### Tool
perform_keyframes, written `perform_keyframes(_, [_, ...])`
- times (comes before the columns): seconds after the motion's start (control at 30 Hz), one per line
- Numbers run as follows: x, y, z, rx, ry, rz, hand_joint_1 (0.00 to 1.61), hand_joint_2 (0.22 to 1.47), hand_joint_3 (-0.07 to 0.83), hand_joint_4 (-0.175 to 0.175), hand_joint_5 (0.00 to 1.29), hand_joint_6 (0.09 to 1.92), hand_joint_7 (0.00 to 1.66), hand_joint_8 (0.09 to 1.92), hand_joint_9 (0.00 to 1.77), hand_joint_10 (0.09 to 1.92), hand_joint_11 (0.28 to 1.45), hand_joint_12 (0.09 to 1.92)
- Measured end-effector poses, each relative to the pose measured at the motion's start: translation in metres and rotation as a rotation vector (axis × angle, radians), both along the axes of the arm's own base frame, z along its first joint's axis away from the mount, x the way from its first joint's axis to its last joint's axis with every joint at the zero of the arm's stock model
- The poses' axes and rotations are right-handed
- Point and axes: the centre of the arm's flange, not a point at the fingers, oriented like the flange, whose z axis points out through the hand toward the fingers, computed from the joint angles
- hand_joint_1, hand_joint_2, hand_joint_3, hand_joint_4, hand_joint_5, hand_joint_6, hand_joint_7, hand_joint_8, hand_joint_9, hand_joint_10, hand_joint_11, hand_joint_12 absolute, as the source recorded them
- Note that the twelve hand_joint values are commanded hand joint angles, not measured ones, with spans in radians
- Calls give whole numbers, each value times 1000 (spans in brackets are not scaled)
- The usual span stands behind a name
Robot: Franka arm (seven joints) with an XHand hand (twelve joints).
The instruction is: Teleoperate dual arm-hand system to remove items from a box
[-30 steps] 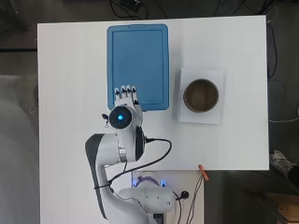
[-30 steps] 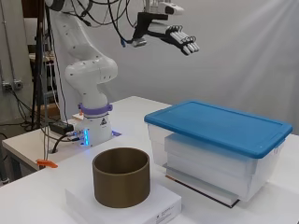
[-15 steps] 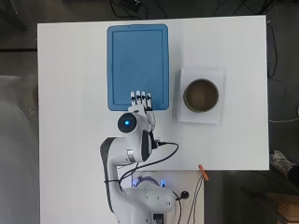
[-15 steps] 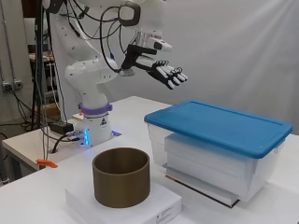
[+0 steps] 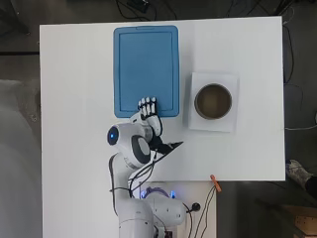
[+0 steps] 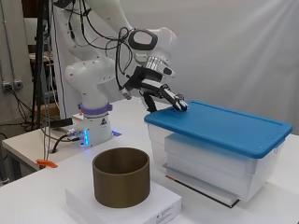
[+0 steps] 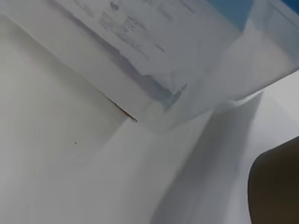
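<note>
**Robotics lab**

Plainly a research setup — white arm (image 6: 93,79) bolted at the edge of a white worktop (image 5: 74,99), loose cables (image 6: 56,135) trailing from its lit base, grey curtain backdrop (image 6: 233,56), wiring across the floor (image 5: 297,74).

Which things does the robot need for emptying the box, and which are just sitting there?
Needed for the job:
- hand, fingers bent, at the lid's near edge
- blue lid, still on
- clear box underneath it

Just sitting there:
- brown round pot
- white flat box under the pot
- small orange thing at the table's edge
</note>
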Motion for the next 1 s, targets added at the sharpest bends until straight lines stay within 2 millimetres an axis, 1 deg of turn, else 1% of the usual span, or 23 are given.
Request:
perform_keyframes(0.03, [-1,3,-3,-18,-8,27,1097,1147,-6,-101,491,1008,521,885,651,751,600,431])
perform_keyframes(0.07, [-2,6,-3,-35,-18,54,1200,1209,-8,-118,539,1371,584,1171,720,1006,603,745])
perform_keyframes(0.1, [-2,7,1,-36,-30,84,1253,1243,-5,-128,542,1587,617,1333,755,1135,589,913])
perform_keyframes(0.13, [-2,5,4,-19,-33,105,1280,1261,-3,-137,534,1706,636,1416,774,1192,574,992])
perform_keyframes(0.17, [-2,-1,7,13,-35,130,1293,1268,-2,-144,526,1765,649,1453,786,1212,569,1019])
perform_keyframes(0.27, [1,-22,11,89,-35,159,1308,1270,-1,-161,511,1814,669,1465,812,1205,577,1073])
perform_keyframes(0.33, [2,-25,14,98,-54,171,1313,1265,-1,-168,513,1813,678,1452,831,1177,575,1124])
perform_keyframes(0.4, [5,-13,20,48,-87,241,1316,1258,-1,-172,520,1804,688,1437,847,1145,577,1079])
perform_keyframes(0.47, [10,9,31,-39,-117,351,1317,1255,0,-170,527,1798,692,1434,849,1133,583,980])
perform_keyframes(0.5, [19,22,46,-75,-142,408,1314,1255,0,-157,534,1784,694,1441,841,1138,586,941])
perform_keyframes(0.53, [29,29,62,-72,-172,421,1311,1257,1,-145,537,1778,690,1454,829,1153,586,910])
perform_keyframes(0.6, [47,39,97,-27,-224,404,1308,1266,2,-147,528,1799,675,1475,808,1181,588,868])
perform_keyframes(0.63, [54,44,109,-1,-238,393,1307,1268,2,-148,526,1806,671,1481,802,1187,588,859])
perform_keyframes(0.67, [60,48,118,23,-245,384,1307,1270,2,-150,526,1812,668,1485,798,1188,590,855])
perform_keyframes(0.73, [64,52,122,44,-240,374,1306,1271,2,-149,528,1812,667,1489,791,1191,595,853])
perform_keyframes(0.77, [64,52,119,41,-228,367,1303,1269,1,-124,532,1768,669,1504,793,1202,595,855])
perform_keyframes(0.83, [71,47,102,49,-167,335,1312,1267,0,-155,550,1628,666,1561,769,1285,600,781])
perform_keyframes(0.87, [81,45,96,60,-134,312,1315,1266,0,-165,556,1589,665,1572,764,1309,606,746])
perform_keyframes(0.9, [99,44,101,74,-127,291,1316,1265,-1,-170,564,1568,663,1576,761,1322,610,725])
perform_keyframes(0.93, [113,45,111,80,-138,283,1318,1265,-1,-173,567,1556,662,1577,762,1330,614,714])
perform_keyframes(0.97, [130,45,127,90,-164,273,1319,1263,-1,-175,566,1546,660,1572,773,1334,618,726])
perform_keyframes(1.0, [149,44,145,98,-192,261,1314,1261,-1,-141,562,1531,661,1560,794,1344,614,789])
